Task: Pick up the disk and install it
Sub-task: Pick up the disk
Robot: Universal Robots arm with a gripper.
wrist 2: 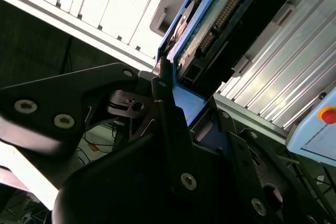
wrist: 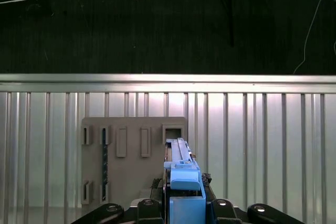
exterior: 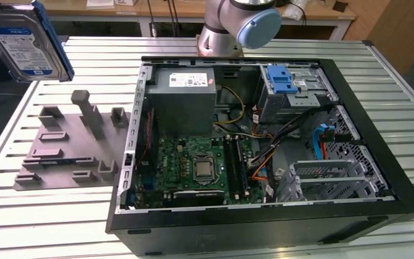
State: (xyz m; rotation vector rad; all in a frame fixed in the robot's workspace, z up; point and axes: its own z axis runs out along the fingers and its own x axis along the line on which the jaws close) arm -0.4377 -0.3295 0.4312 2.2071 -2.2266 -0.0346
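Observation:
The disk [exterior: 23, 46], a silver hard drive with a white-and-blue label in a blue carrier, hangs in the air at the exterior view's top left, above the table edge beyond the grey fixture plate [exterior: 67, 145]. In the second wrist view my gripper [wrist 2: 176, 95] is shut on the disk [wrist 2: 220, 14] at its blue carrier end, and the drive's green circuit board side shows. In the first wrist view the disk [wrist: 181, 163] stands edge-on between the black fingers [wrist: 149, 205], above the fixture plate [wrist: 131, 156].
An open computer case [exterior: 401, 162] lies on the slatted metal table [exterior: 41, 221], with a motherboard, a power supply and cables inside. A blue bracket [exterior: 282, 81] tops the metal drive cage, and a second cage [exterior: 333, 175] sits nearer the front. The arm's base [exterior: 239, 24] stands behind the case.

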